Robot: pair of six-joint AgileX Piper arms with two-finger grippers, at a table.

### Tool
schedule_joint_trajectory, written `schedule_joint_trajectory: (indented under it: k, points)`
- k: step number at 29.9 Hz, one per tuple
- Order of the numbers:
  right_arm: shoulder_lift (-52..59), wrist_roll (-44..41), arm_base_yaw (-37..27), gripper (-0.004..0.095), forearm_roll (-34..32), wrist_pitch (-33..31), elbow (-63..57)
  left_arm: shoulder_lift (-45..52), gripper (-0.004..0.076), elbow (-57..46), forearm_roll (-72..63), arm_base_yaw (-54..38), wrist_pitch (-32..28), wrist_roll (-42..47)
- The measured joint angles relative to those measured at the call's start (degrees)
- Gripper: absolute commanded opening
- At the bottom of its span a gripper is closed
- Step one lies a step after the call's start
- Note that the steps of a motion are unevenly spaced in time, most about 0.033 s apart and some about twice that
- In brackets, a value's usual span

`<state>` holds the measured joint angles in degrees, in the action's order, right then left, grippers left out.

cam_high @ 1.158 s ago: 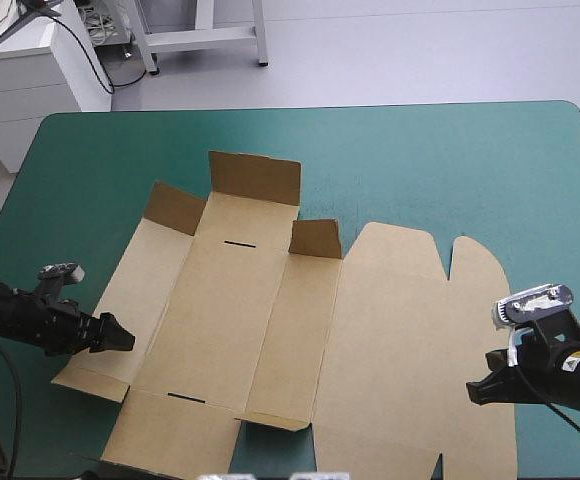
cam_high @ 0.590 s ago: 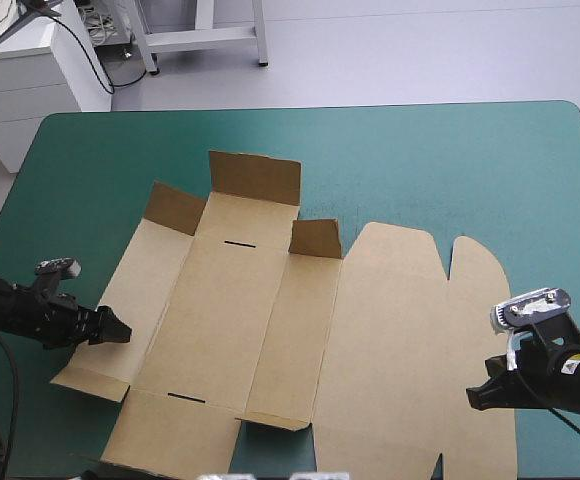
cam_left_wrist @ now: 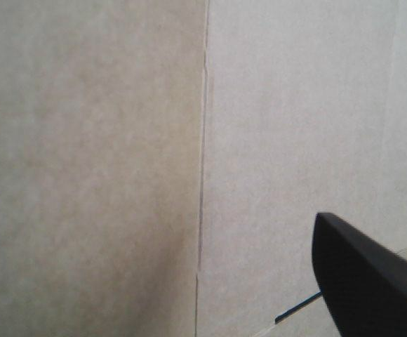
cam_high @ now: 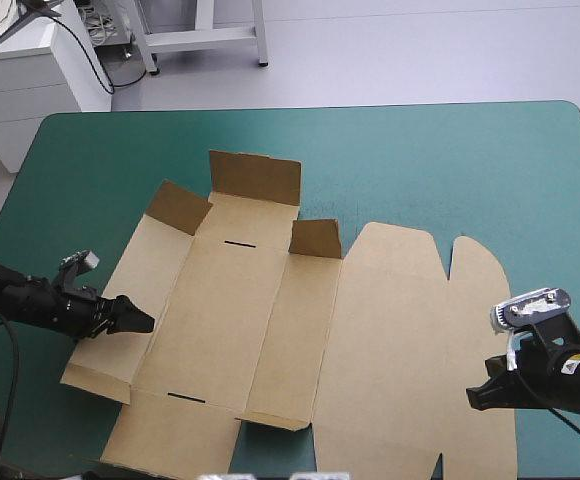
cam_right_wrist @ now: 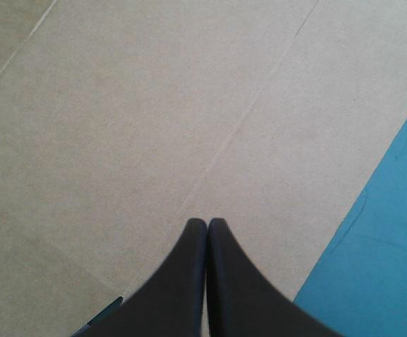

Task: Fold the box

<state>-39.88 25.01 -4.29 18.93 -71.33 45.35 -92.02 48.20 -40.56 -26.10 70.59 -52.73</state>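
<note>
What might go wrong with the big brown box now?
1. The left gripper is over the box's left side panel. A push there might slide the whole flat sheet instead of raising that wall.
2. The right gripper, shut, is at the sheet's right edge. I cannot tell whether it presses down, so the box might swivel.

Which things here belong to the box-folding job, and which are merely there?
Belong to the job:
the brown box, mostly flat, with three far flaps raised
the left gripper, over the box's left panel
the right gripper, over the box's right part

Merely there:
the teal-green cover, which only bears the box
</note>
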Motion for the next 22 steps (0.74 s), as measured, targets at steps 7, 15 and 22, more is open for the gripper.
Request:
schedule_joint_trajectory:
  k: [7,15,22]
  points:
    - [0.00,0.00,0.00,-0.0019,0.00,0.00,0.00,-0.06,0.0515,0.00,-0.06,0.12,0.12,-0.06]
    - [0.00,0.00,0.00,-0.0019,0.00,0.00,0.00,-1.02,0.0012,-0.67,1.18,0.33,-1.78,-0.12]
    - [0.00,0.00,0.00,-0.0019,0.00,0.00,0.00,-1.14,-0.0008,-0.67,0.61,0.39,-0.59,-1.45]
